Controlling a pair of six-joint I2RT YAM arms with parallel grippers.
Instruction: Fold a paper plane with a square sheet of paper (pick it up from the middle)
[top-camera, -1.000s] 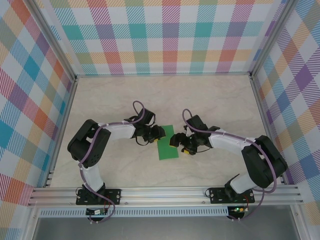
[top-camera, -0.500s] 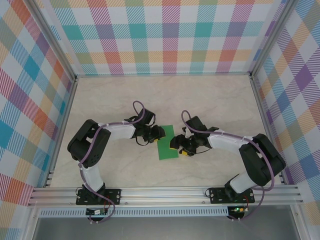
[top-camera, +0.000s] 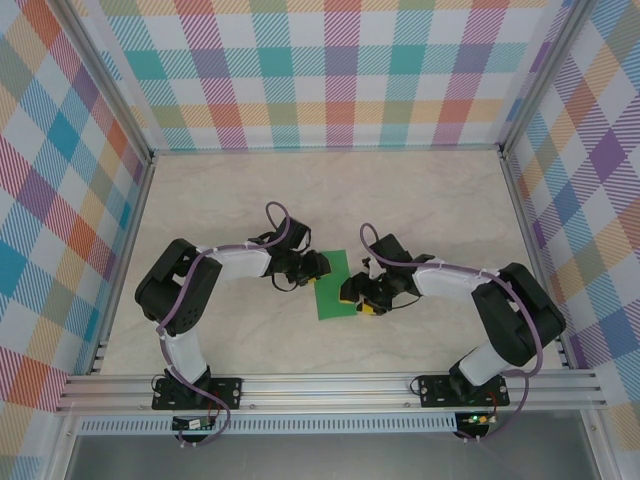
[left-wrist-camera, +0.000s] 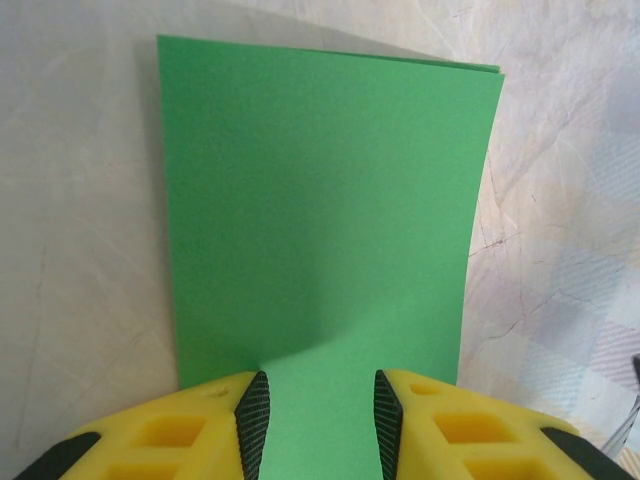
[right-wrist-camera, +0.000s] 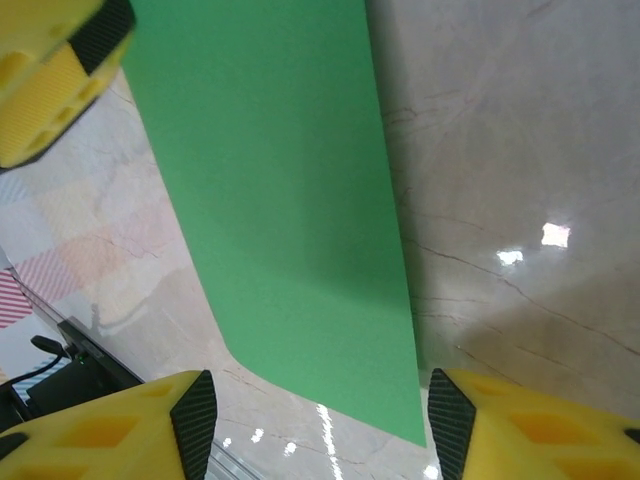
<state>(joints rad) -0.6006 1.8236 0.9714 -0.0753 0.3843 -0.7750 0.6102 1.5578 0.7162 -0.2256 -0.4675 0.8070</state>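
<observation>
From where I stand the square sheet of paper (top-camera: 333, 290), folded to a green oblong, lies flat in the middle of the table (top-camera: 430, 200) between the two arms, and I'd worry it skids or swivels on that glossy top, since the left gripper (left-wrist-camera: 312, 400) seems to rest only on a small patch at its far-left end, jaws a narrow gap apart with green showing between them and nothing pinched as far as I can see. The right gripper (right-wrist-camera: 322, 415) reaches in low from the right, elbow bent like its neighbour's, jaws wide open astride the sheet's near-right end; closing there could buckle or splay the layers instead of creasing them
</observation>
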